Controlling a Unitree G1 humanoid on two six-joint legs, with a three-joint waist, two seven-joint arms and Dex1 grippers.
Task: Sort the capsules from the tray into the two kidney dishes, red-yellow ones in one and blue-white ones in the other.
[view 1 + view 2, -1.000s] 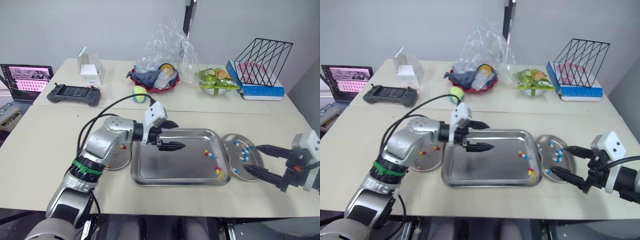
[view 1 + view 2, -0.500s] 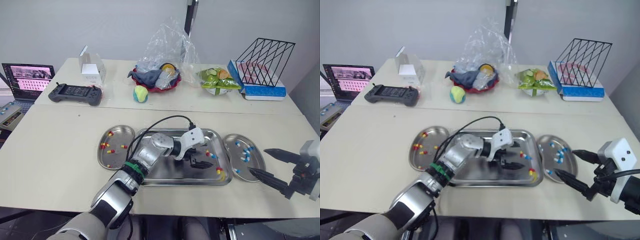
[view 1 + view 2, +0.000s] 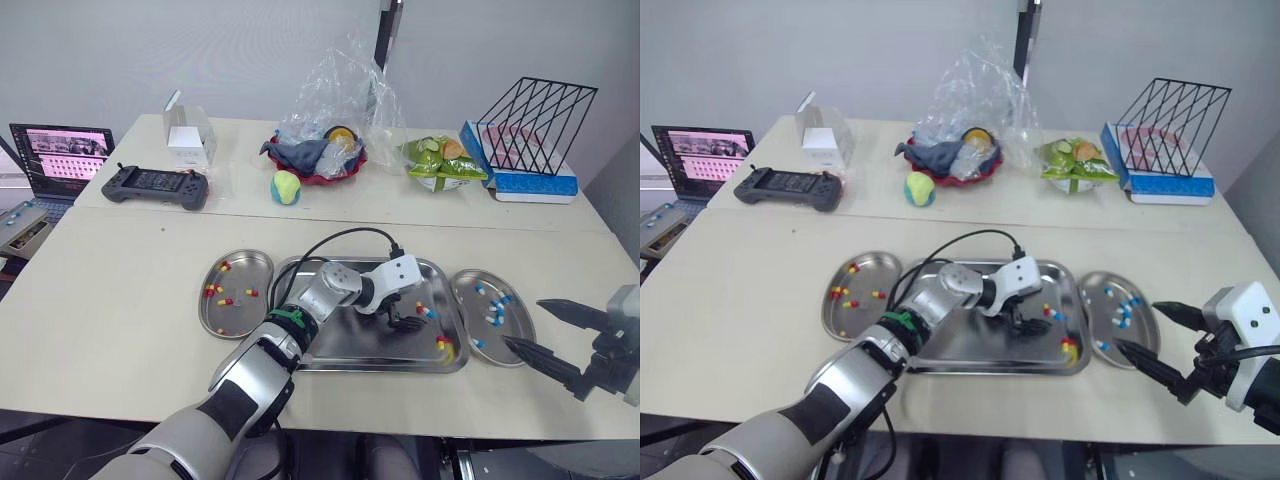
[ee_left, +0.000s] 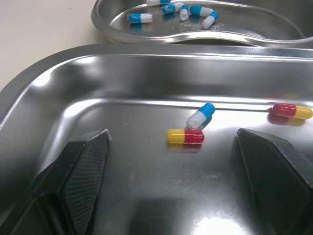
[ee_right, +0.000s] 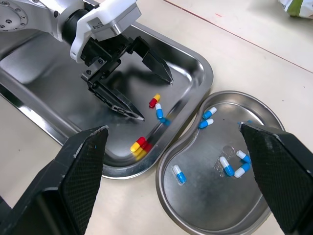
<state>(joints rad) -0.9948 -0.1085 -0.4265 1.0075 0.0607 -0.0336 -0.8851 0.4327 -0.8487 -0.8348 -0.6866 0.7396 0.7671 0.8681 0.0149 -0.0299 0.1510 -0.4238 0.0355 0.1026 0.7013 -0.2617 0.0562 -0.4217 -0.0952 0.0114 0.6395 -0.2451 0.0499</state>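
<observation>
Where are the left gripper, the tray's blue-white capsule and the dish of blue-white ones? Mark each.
left gripper (image 5: 156, 100), right wrist view, midway between fingertips.
blue-white capsule (image 4: 200, 115), left wrist view, its middle.
kidney dish (image 5: 195, 152), right wrist view, bare floor.

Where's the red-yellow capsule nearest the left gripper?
In the left wrist view, the red-yellow capsule lies in the steel tray's right half, between the left gripper's open jaws, beside a blue-white capsule.

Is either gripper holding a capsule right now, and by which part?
Nothing is held. The left gripper is open astride a red-yellow capsule; the right gripper is open.
</observation>
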